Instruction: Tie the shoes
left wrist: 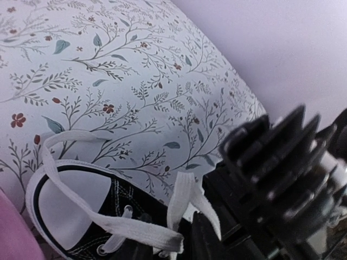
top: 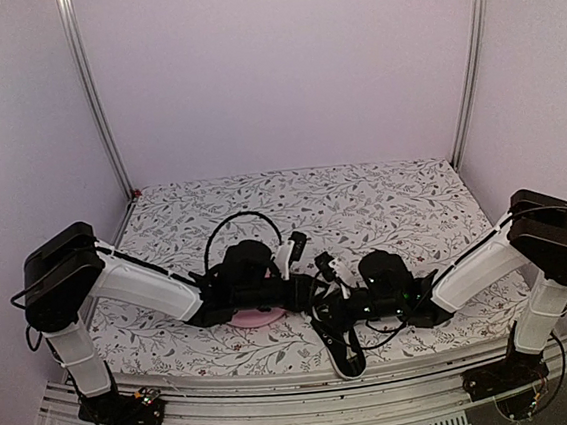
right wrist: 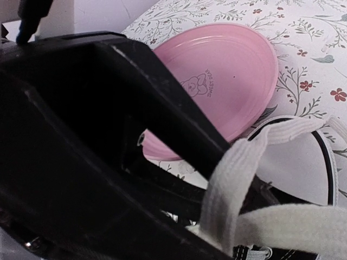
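The shoes are one black sneaker (left wrist: 116, 208) with a white toe cap (right wrist: 298, 165), lying beside the pink plate (right wrist: 227, 81). From above it is mostly hidden under both wrists. My left gripper (top: 292, 249) hovers over the lacing. A white lace (left wrist: 108, 227) crosses the toe and a loop (left wrist: 184, 197) rises by my dark finger (left wrist: 209, 241); how its jaws stand does not show. My right gripper (top: 327, 267) is shut, with a lace strand (right wrist: 236, 181) wrapped over its finger (right wrist: 179, 124) and running in between the jaws.
The right arm's ribbed black body (left wrist: 282, 162) crowds close in the left wrist view. The sneaker's heel end is at the table's front edge. The floral cloth (top: 362, 195) is ringed by pale walls and metal posts (top: 92, 100).
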`<move>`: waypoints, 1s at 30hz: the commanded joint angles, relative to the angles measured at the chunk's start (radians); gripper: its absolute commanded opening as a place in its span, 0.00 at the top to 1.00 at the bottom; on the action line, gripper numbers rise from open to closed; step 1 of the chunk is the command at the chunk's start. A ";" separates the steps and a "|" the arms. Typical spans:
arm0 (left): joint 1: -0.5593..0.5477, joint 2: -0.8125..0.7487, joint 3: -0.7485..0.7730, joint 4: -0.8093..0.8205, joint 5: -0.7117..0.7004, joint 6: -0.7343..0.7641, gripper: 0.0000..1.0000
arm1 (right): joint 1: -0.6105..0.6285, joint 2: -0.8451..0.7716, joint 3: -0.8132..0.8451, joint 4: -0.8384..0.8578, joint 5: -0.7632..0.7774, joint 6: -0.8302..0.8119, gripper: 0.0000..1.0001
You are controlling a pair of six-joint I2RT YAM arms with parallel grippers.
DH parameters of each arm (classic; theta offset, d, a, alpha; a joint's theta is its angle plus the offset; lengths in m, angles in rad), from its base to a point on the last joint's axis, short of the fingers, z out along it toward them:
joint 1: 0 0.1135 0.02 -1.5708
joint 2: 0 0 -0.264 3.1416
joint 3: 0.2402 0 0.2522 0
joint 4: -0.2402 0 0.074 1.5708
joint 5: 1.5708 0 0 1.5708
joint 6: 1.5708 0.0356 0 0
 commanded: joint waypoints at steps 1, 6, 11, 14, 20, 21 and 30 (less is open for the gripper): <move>-0.001 -0.060 -0.044 -0.021 0.011 0.018 0.60 | -0.031 -0.019 -0.032 0.099 -0.056 0.040 0.98; -0.002 -0.125 -0.109 -0.034 0.021 0.056 0.41 | -0.053 -0.044 -0.058 0.125 -0.085 0.060 0.98; -0.004 -0.163 -0.191 0.002 0.054 0.087 0.34 | -0.063 -0.040 -0.058 0.134 -0.104 0.069 0.98; -0.008 -0.165 -0.220 0.018 0.073 0.111 0.34 | -0.067 -0.036 -0.057 0.135 -0.114 0.074 0.98; -0.025 -0.135 -0.226 0.038 0.041 0.180 0.44 | -0.069 -0.035 -0.057 0.136 -0.126 0.078 0.98; -0.031 -0.128 -0.220 0.039 0.030 0.190 0.47 | -0.071 -0.035 -0.057 0.137 -0.128 0.080 0.98; -0.058 -0.059 -0.152 0.029 -0.044 0.243 0.62 | -0.073 -0.040 -0.058 0.137 -0.134 0.087 0.98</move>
